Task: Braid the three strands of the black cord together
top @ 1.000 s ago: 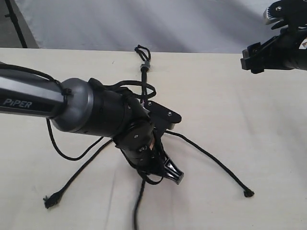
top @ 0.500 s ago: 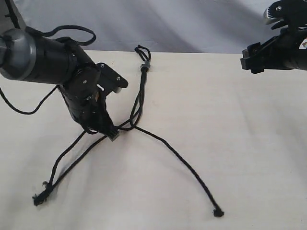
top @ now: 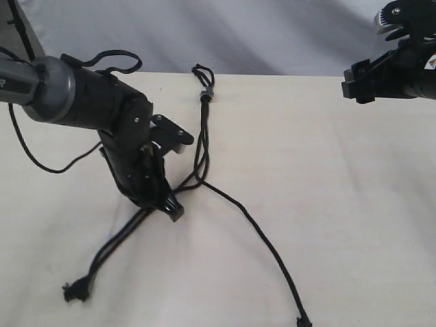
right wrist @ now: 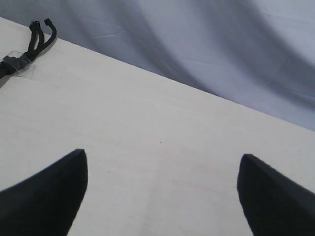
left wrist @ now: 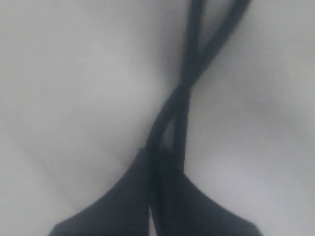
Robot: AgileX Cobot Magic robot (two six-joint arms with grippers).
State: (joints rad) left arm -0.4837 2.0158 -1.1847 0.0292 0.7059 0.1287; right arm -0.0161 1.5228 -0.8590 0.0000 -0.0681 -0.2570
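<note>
Left end effector (top: 176, 212) clenched on the black cord (top: 203, 122), seemingly two strands (left wrist: 183, 98). The third strand (top: 262, 235) trails diagonally rightward across the desk (top: 354, 204), on the released right end effector's (right wrist: 162, 191) side.

The black cord (top: 202, 129) is laid on the tabletop (top: 340, 204), its loop (top: 201, 71) at the far edge, and the three strands (top: 262, 235) are fanned nearer, two leftward together, one rightward.

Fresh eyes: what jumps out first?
The left tool, down on the table at left, is shut on strands of the black cord, which runs from its loop at the far edge. The right tool hangs open at far right, holding nothing.
</note>
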